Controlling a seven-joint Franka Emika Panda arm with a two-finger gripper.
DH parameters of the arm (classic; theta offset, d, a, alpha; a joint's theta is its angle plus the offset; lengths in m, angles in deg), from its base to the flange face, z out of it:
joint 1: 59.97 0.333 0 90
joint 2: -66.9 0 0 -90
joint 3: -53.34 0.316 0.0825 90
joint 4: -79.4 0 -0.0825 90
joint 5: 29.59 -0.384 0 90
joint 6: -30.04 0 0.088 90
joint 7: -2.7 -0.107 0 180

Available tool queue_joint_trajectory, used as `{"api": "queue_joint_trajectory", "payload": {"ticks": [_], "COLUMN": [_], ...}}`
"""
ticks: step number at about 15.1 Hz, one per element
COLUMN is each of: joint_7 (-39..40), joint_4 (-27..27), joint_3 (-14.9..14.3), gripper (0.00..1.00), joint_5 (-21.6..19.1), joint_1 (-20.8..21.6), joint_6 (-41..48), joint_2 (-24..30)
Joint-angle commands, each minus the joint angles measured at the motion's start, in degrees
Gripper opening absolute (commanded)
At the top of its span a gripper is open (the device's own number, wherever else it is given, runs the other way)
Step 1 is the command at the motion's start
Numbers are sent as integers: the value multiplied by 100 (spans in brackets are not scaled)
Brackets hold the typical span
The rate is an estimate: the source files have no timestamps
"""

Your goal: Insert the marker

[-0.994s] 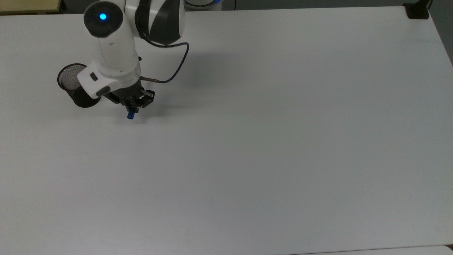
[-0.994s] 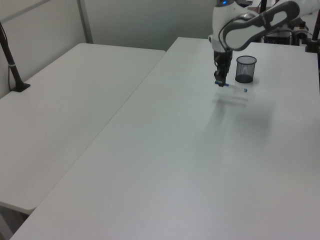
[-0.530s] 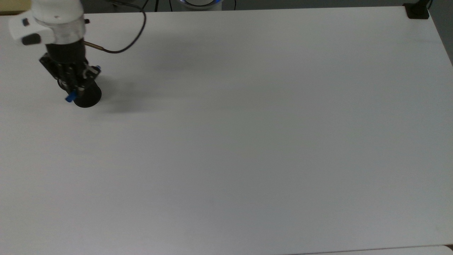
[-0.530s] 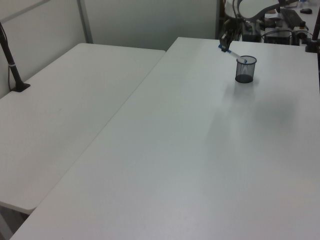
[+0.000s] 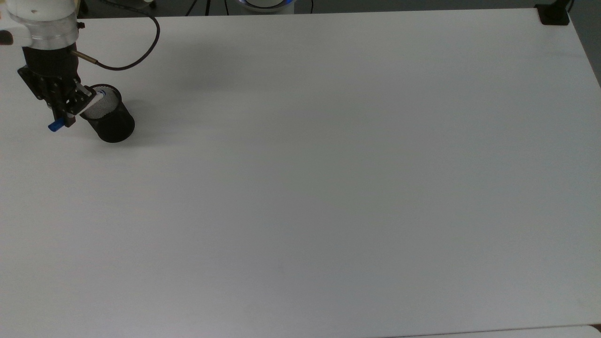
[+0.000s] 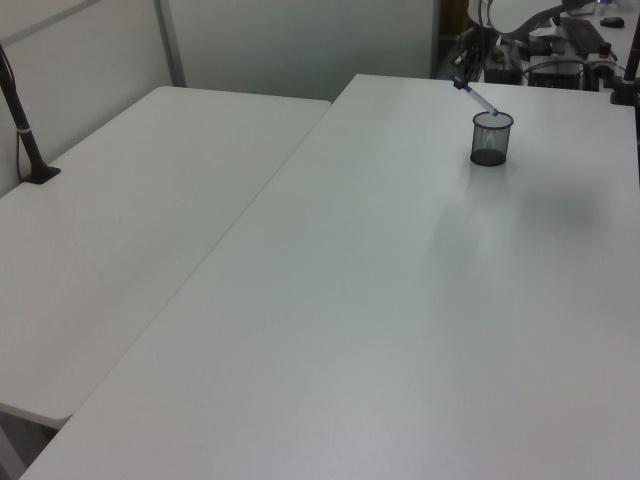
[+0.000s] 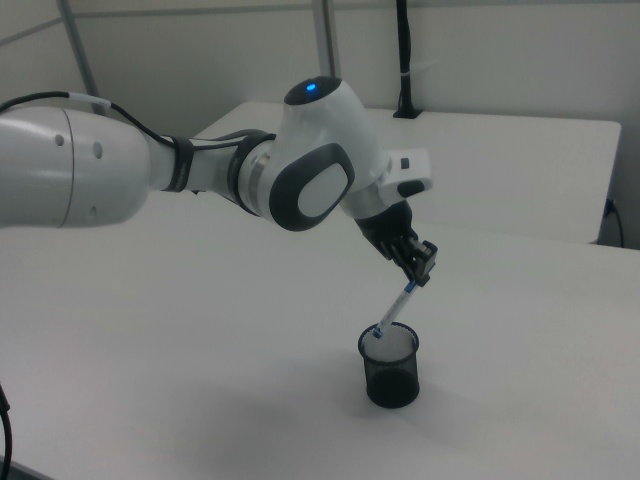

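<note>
Marker tilted over the cup, lower end at the rim

We judge the marker [image 7: 395,309] light, stiff and smooth-barrelled, so it can slip or swivel if pinched loosely; the upper barrel near the cap looks the best place to hold it, leaving the long lower part free to enter the black mesh cup [image 7: 389,367]. In the right view we see the pincer [image 7: 418,270] clamped on the marker's upper end, its jaws close together around the barrel. The marker hangs tilted, its lower blue tip at the cup's mouth, just inside the rim as far as we can tell. In the top view the blue cap [image 5: 56,126] sticks out beyond the pincer [image 5: 65,109], beside the cup on the white tabletop [image 5: 328,164].
</note>
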Motion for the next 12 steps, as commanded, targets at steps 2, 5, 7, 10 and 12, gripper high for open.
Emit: {"api": "queue_joint_trajectory", "payload": {"ticks": [2,5,7,10,12], "joint_7": [64,187,187,100,108], "joint_4": [-266,-302,-302,-276,-276], "joint_3": [-49,-49,-49,30,39], "gripper": [12,35,61,100,100], "joint_5": [-88,-88,-88,-105,-166], "joint_1": [44,44,62,167,403], "joint_6": [-137,239,460,592,610], "joint_2": [67,138,252,313,410]}}
